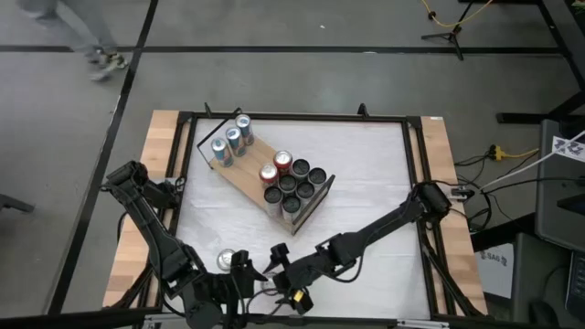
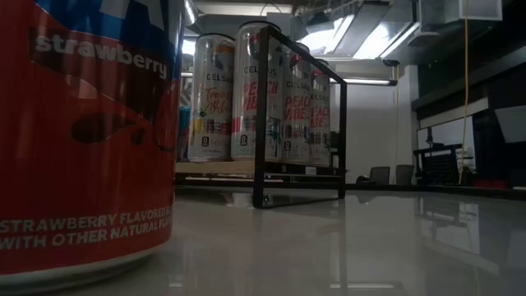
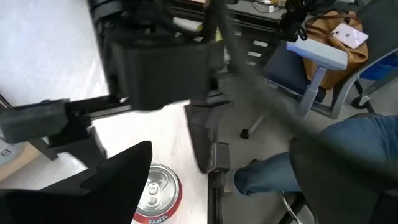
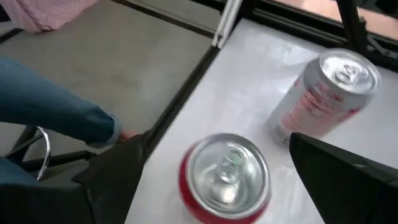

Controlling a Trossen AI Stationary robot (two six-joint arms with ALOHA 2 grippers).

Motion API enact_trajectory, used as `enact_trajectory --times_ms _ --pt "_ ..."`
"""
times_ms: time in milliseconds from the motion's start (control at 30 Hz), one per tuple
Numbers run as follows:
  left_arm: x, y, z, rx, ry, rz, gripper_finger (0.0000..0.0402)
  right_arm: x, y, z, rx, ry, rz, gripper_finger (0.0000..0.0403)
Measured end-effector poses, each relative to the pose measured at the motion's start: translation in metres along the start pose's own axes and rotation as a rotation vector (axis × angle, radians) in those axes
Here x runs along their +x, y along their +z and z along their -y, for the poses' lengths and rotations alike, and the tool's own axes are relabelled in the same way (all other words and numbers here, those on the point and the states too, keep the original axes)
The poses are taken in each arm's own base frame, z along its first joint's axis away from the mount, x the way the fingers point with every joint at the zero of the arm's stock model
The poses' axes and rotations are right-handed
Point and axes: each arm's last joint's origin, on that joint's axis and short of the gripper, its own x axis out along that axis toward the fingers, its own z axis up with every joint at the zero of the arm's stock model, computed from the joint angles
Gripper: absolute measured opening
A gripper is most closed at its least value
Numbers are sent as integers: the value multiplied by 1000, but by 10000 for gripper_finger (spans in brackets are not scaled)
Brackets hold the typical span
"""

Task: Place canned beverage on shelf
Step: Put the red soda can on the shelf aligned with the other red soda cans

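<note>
Left arm: my left gripper (image 1: 236,274) sits at the table's 7 o'clock, close to the front edge; its fingers are spread wide and grip nothing; a red Fanta can (image 3: 155,193) stands upright just beside one finger (image 3: 118,177); whether they touch cannot be told. From above, a silver can top (image 1: 226,260) shows just beside this gripper.

Centre: the shelf (image 1: 247,174) lies askew slightly toward 11 o'clock of the table's middle, well apart from both grippers; three tall cans (image 1: 231,139) stand at its 11 o'clock end; a packed cluster of red-topped and dark-topped cans (image 1: 291,181) fills its 4 o'clock end; the board between them is bare. In the low view the black wire frame (image 2: 261,115) encloses tall upright cans (image 2: 246,90).

Right arm: my right gripper (image 4: 219,163) reaches across to 6 o'clock, just beside the left one; its fingers are spread wide, one on either side of an upright red can (image 4: 227,177); a gap shows on both sides, so the can is not clamped. A second can (image 4: 326,93), red and white, stands upright near it on the white tabletop (image 4: 261,74). Which of these matches the can top seen from above cannot be told.

Low view, nearest item: a large red strawberry can (image 2: 82,131) stands on the tabletop, not on the shelf.
</note>
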Motion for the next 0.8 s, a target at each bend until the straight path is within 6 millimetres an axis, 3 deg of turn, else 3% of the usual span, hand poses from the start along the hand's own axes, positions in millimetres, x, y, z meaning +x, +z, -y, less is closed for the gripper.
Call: enact_trajectory --times_ms 800 --pt "0 0 0 0 1 1 373 35 -31 5 9 -18 -99 392"
